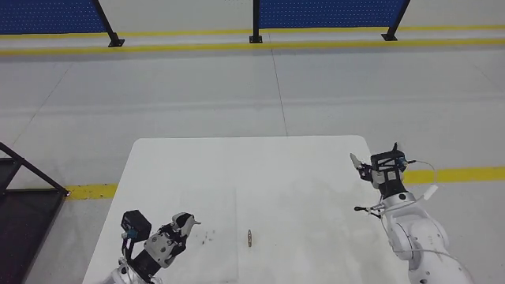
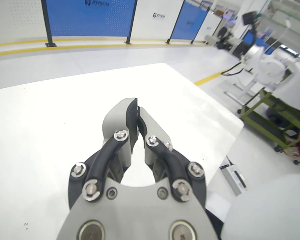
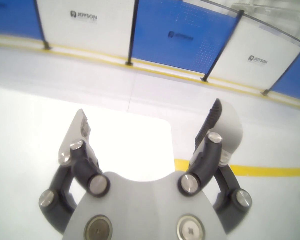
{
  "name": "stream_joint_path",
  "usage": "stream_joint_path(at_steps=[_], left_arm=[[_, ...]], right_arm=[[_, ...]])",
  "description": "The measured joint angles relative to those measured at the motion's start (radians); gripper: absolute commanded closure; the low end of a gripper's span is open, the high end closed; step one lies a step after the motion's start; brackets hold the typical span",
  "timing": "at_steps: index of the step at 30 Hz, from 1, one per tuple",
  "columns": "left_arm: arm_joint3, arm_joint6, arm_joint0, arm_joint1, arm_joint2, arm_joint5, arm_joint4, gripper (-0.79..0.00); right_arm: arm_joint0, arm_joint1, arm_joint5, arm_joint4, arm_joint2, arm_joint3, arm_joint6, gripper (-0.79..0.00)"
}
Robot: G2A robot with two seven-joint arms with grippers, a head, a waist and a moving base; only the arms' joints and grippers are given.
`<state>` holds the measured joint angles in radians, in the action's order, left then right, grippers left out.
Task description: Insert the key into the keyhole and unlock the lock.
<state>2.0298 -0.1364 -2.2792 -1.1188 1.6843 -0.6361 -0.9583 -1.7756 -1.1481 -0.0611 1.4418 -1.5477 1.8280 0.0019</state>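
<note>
- Top view: the key (image 1: 249, 238) lies flat on the white bench (image 1: 260, 173), close to the near edge and about midway between the left and right edges.
- Its long axis runs from the near edge towards the far edge. It is too small to tell which end is the blade.
- A few dark specks (image 1: 209, 237) mark the bench between the key and the left arm (image 1: 154, 248).
- The left jaws sit over the near-left corner, pressed together and pointing towards the far-right corner, well apart from the key.
- The right arm (image 1: 406, 221) stands at the right edge. The right jaws are spread just over that edge, nearer the far-right corner, and hold nothing.
- Left wrist view: the left jaws are closed pad against pad, with nothing seen between them, above bare bench (image 2: 40, 126).
- Past the bench's right edge the right arm (image 2: 262, 63) shows, with a grey box (image 2: 233, 178) on the floor below that edge.
- Right wrist view: the right jaws stand wide apart and empty, one ribbed black pad (image 3: 210, 121) facing inward.
- Between them lies the bench's far-right corner (image 3: 140, 138). Beyond it are a yellow floor line (image 3: 265, 169) and blue and white fence panels (image 3: 177, 38).
</note>
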Motion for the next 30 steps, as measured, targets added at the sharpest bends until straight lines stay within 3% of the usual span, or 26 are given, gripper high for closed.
stream_joint_path(at_steps=[2, 6, 14, 21, 30], left_arm=[[-0.020, -0.023, 0.006, 0.001, 0.013, -0.044, 0.016, 0.000], [-0.019, -0.021, 0.006, 0.001, 0.012, -0.039, 0.014, 0.000], [-0.019, -0.021, 0.006, 0.001, 0.012, -0.039, 0.014, 0.000], [-0.019, -0.021, 0.006, 0.001, 0.012, -0.039, 0.014, 0.000], [-0.019, -0.021, 0.006, 0.001, 0.012, -0.039, 0.014, 0.000]], right_arm=[[-0.045, -0.001, -0.033, 0.058, 0.052, 0.040, -0.015, -0.785], [-0.135, -0.001, -0.078, 0.211, 0.163, 0.114, -0.046, -0.785], [-0.239, -0.009, -0.002, 0.466, 0.376, 0.150, -0.112, -0.785], [-0.266, -0.010, -0.009, 0.487, 0.458, 0.110, -0.178, -0.785], [-0.231, -0.018, -0.070, 0.493, 0.557, 0.032, -0.135, -0.785]])
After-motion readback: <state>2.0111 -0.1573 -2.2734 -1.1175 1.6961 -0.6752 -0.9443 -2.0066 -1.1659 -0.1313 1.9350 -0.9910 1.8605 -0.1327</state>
